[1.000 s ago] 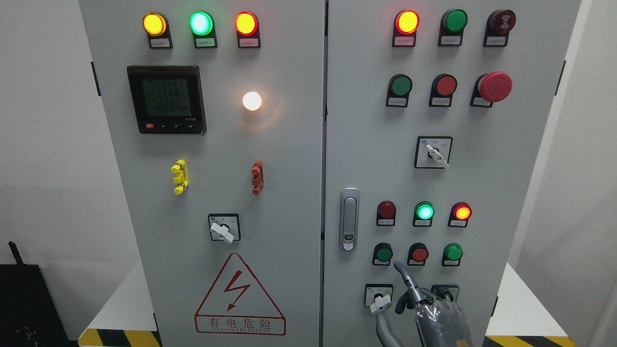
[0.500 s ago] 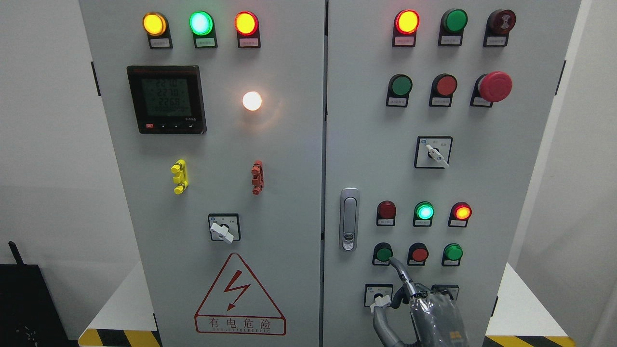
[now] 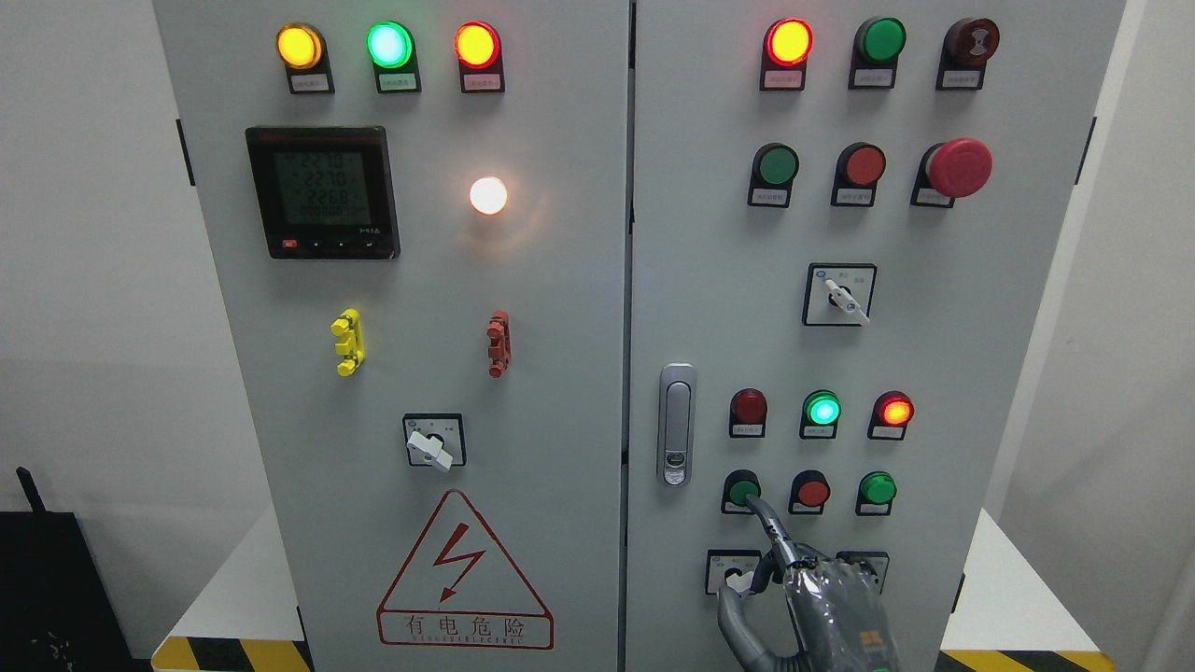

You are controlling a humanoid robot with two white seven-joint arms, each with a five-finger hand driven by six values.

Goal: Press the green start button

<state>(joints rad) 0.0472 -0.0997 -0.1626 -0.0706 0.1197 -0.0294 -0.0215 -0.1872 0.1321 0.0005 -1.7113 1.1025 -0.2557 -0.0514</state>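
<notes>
My right hand [image 3: 826,607] points one extended forefinger, the others curled and holding nothing, its tip touching the lower edge of the green start button [image 3: 743,489] just above; next, I judge, a short firm push inward.

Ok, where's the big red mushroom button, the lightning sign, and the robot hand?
Big red mushroom button [image 3: 959,167], head view, on its round cap.
Lightning sign [image 3: 462,574], head view, inside the triangle.
Robot hand [image 3: 836,607], head view, on the back of the hand.
</notes>
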